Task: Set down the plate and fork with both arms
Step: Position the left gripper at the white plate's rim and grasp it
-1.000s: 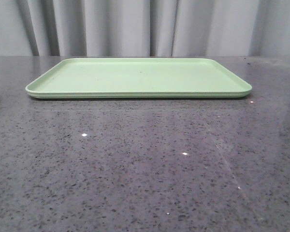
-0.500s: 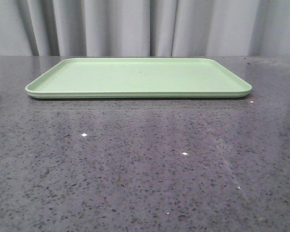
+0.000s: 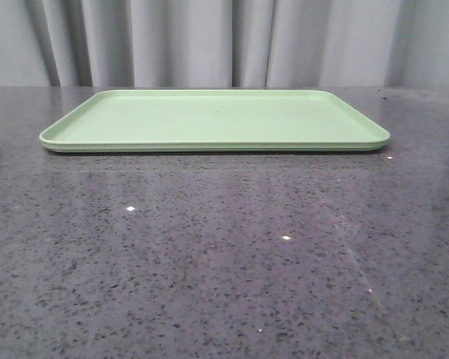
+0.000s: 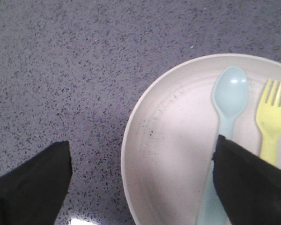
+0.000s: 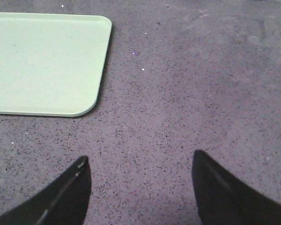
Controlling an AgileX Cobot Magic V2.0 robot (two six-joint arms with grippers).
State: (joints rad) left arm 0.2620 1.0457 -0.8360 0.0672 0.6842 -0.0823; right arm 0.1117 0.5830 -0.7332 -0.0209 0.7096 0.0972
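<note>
In the left wrist view the off-white plate (image 4: 178, 159) lies on the dark speckled table. The yellow fork (image 4: 270, 123) and a pale blue spoon (image 4: 228, 108) lie in it side by side. My left gripper (image 4: 143, 150) is open above the plate's rim, one finger over bare table, the other over the plate, covering the fork's handle. My right gripper (image 5: 140, 161) is open and empty over bare table, near a corner of the green tray (image 5: 47, 61). Neither gripper nor the plate shows in the front view.
The large light green tray (image 3: 213, 120) lies flat at the far middle of the table, with nothing on it. Grey curtains hang behind the table. The dark speckled tabletop (image 3: 224, 254) stretches in front of the tray.
</note>
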